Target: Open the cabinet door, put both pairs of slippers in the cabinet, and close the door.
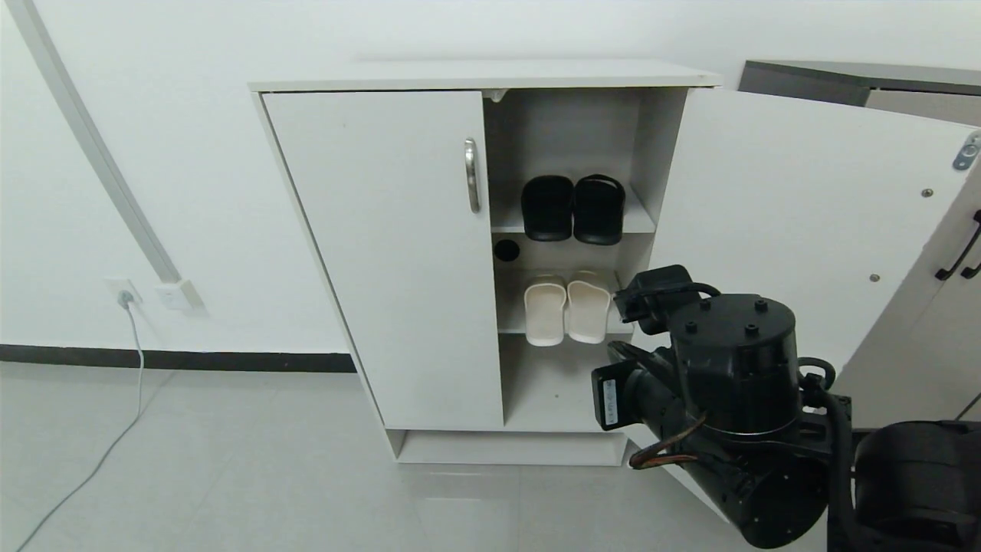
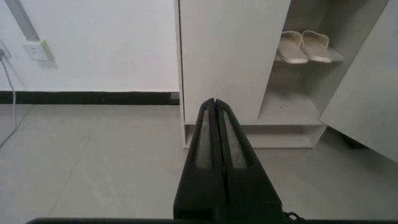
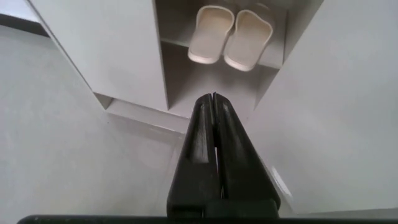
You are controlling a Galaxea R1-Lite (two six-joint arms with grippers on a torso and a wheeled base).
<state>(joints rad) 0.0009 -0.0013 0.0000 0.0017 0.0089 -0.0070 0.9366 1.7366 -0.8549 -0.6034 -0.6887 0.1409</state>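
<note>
Closest in, the right arm (image 1: 728,383) bulks black and low, in front of the open right door (image 1: 797,215). Over to the right hand (image 3: 214,97): fingers pressed flat together, nothing between them, hanging above the pale floor (image 1: 230,475) just short of the cabinet (image 1: 483,75). That open door stands on this hand's right; the cabinet's bottom compartment (image 3: 205,81) lies straight ahead of its tips.

Left hand (image 2: 214,101) now: also pressed together, also carrying nothing, low over the floor and well back from the cabinet. Ahead of it is the shut left door (image 1: 383,253), with a curved metal handle (image 1: 472,175) at its inner edge.

Beyond the right hand's tips, ahead and higher, the cream slippers (image 1: 567,309) sit side by side on the middle shelf (image 1: 512,326), the two touching along their inner edges. From the left hand they lie ahead and off to the right.

One shelf up, farther from both hands, the black slippers (image 1: 572,208) rest as a pair on the upper shelf (image 1: 506,222), close together. So both pairs are inside, and the right door hangs wide.

Farther off to the left hand's left, a wall socket (image 1: 123,291) holds a plug, and its cable (image 1: 130,368) trails down onto the floor. Far to the right hand's right, past the open door, stands a neighbouring cabinet (image 1: 912,337) with dark handles.
</note>
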